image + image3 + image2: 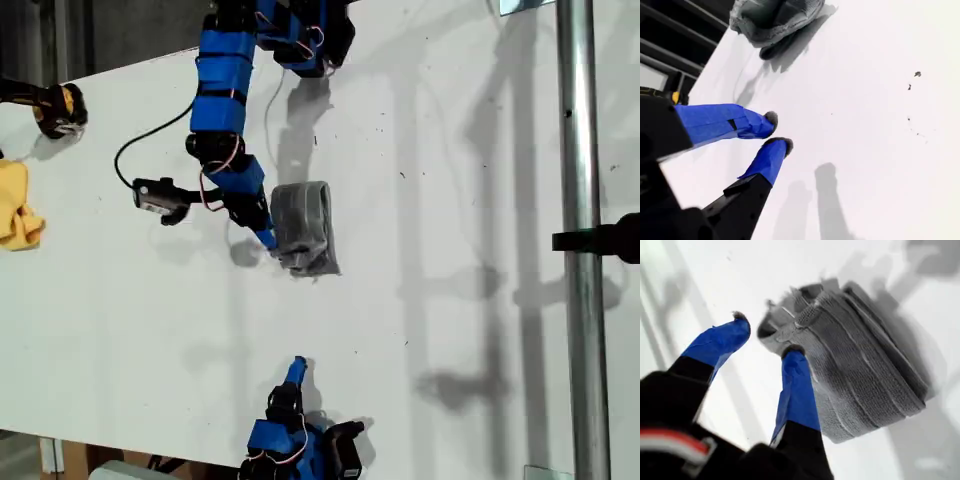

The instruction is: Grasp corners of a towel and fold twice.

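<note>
The grey striped towel point(305, 225) lies folded into a thick small bundle near the table's middle in the exterior view. My first gripper point(268, 238) stands open at the bundle's edge on the exterior view's left. In the first wrist view one blue fingertip point(792, 357) hovers above the towel point(860, 360), and the other is apart over bare table, with nothing held between them point(766, 336). My second gripper point(297, 366) hovers near the exterior view's bottom edge, well away from the towel point(775, 17). Its tips point(778, 131) almost touch and hold nothing. Single corner tips are buried in the folds.
A small yellow cloth point(18, 205) lies at the exterior view's left edge, below a black and yellow object point(60, 108). A metal pole point(580, 240) runs vertically along the exterior view's right. The white table point(450, 200) spreads around the bundle.
</note>
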